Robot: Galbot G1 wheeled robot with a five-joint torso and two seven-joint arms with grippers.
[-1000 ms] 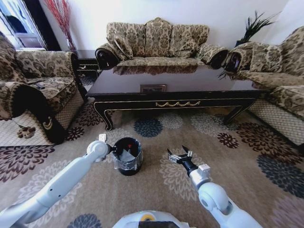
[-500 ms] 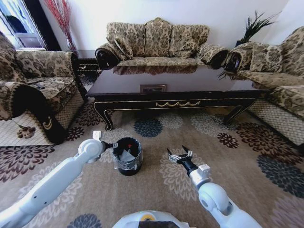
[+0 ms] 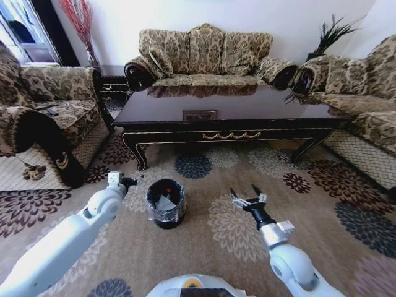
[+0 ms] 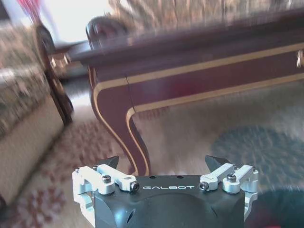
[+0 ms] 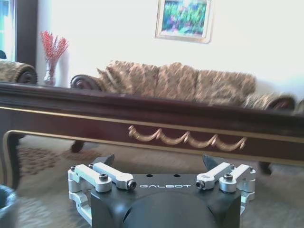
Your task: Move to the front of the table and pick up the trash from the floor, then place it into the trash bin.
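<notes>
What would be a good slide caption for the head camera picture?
Both arms raised over the floor: left gripper beside the trash bin, right gripper, jaws open, before the table.

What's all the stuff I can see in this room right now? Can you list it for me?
table: one, glossy dark brown with gold trim, centre of the room.
trash bin: one, black with a clear liner, on the carpet in front of the table.
trash: white crumpled paper and a bit of red, inside the bin.
floor: beige carpet with flower medallions.
sofas: three, patterned beige and brown, behind and at both sides of the table.
plant: one, dark spiky leaves, back right corner.
picture: one, colourful, on the wall above the back sofa.
vase: one, with red stems, back left corner.
left gripper: open, left of the bin.
right gripper: open, right of the bin.
</notes>
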